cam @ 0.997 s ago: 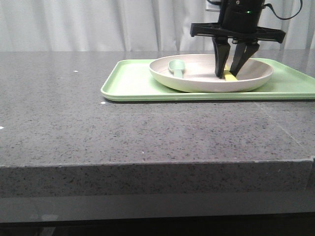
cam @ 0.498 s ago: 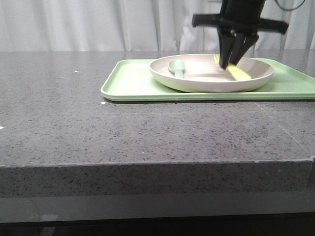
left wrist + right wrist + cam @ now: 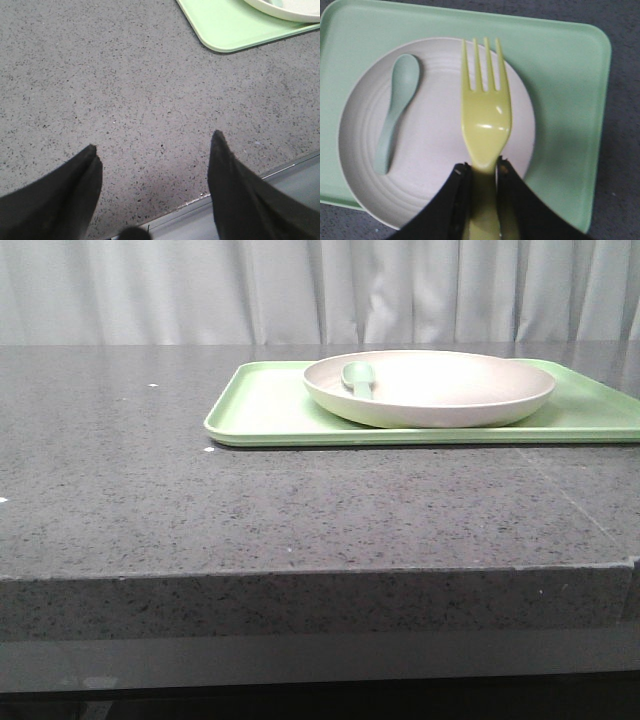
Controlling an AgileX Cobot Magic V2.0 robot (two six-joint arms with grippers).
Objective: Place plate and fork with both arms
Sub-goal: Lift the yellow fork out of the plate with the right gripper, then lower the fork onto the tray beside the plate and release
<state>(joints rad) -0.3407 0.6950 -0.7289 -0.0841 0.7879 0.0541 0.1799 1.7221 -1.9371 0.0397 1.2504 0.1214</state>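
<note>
The cream plate (image 3: 430, 388) sits on the light green tray (image 3: 270, 405) at the back right of the table. It also shows in the right wrist view (image 3: 435, 135), below the gripper. My right gripper (image 3: 482, 167) is shut on the handle of the pale-yellow fork (image 3: 485, 110) and holds it well above the plate, tines pointing away. It is out of the front view. My left gripper (image 3: 155, 150) is open and empty over bare table near the front edge, with the tray corner (image 3: 225, 30) further off.
A pale teal spoon (image 3: 357, 377) lies in the plate's left part; it also shows in the right wrist view (image 3: 395, 112). The dark speckled table (image 3: 300, 500) stretches left and in front of the tray. White curtains hang behind.
My right gripper has lifted the fork up out of the plate and has risen out of the front view. The plate, spoon and tray have not moved.
</note>
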